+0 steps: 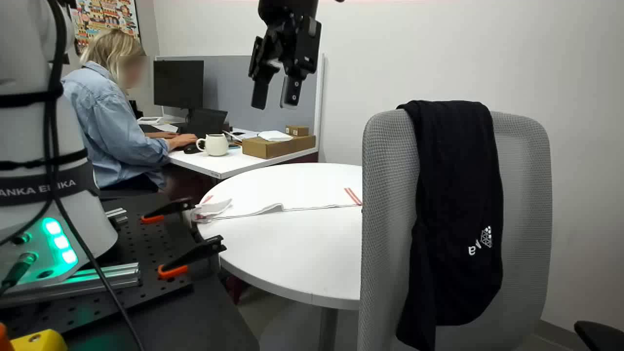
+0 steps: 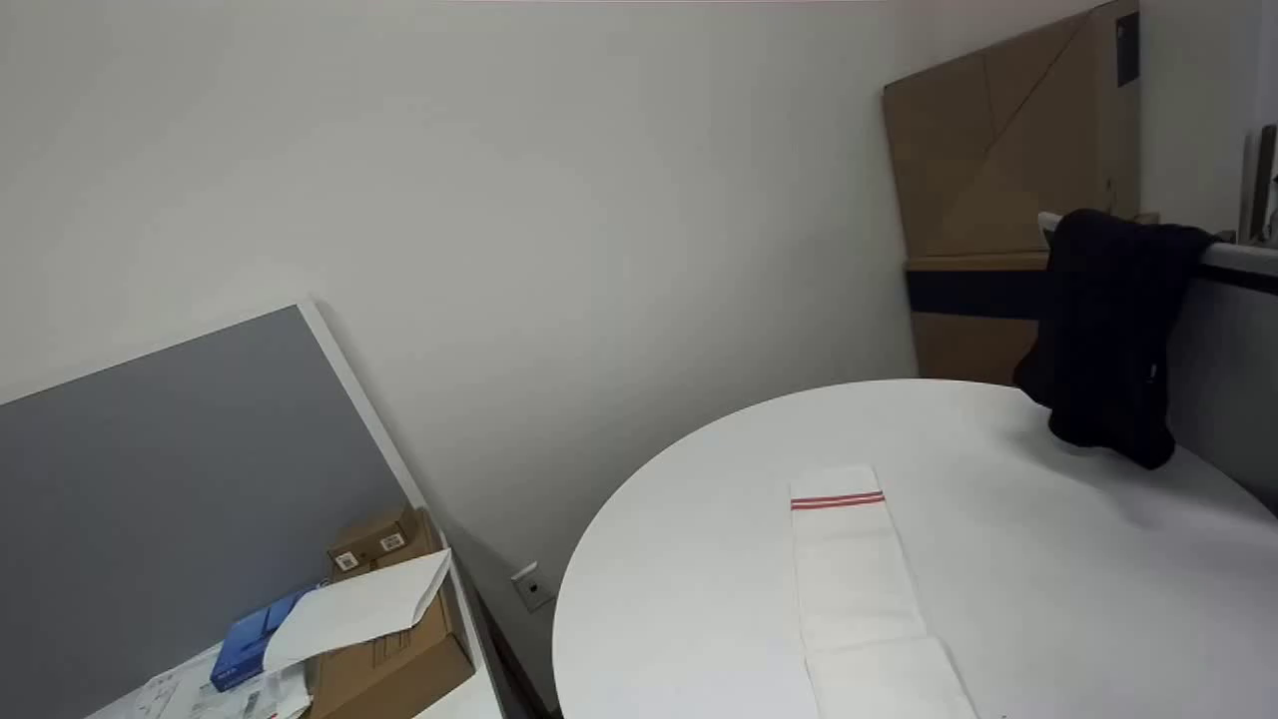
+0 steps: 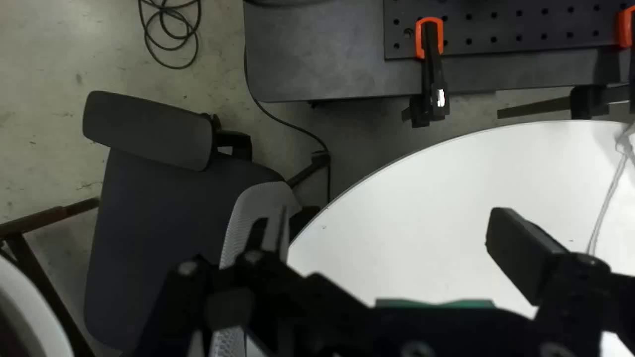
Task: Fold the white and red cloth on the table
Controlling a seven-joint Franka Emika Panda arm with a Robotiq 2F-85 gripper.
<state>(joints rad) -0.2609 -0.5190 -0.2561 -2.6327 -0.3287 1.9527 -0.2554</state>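
Observation:
The white and red cloth (image 1: 312, 202) lies on the white round table (image 1: 292, 253) as a long narrow strip. In an exterior view the cloth (image 2: 859, 589) has two red stripes near its far end and a crossing fold edge lower down; its near end is cut off by the frame. Its end by the robot base looks bunched at the table edge. In the wrist view only the cloth's edge (image 3: 620, 218) shows at the far right. My gripper (image 1: 275, 93) is open and empty, high above the table; its fingers also show apart in the wrist view (image 3: 392, 233).
A grey chair (image 1: 526, 195) with a black garment (image 1: 453, 219) on its back stands against the table and hides part of it. Black and orange clamps (image 1: 195, 256) sit on the robot's bench near the table edge. A person (image 1: 112, 117) sits at a desk with boxes (image 1: 278, 146).

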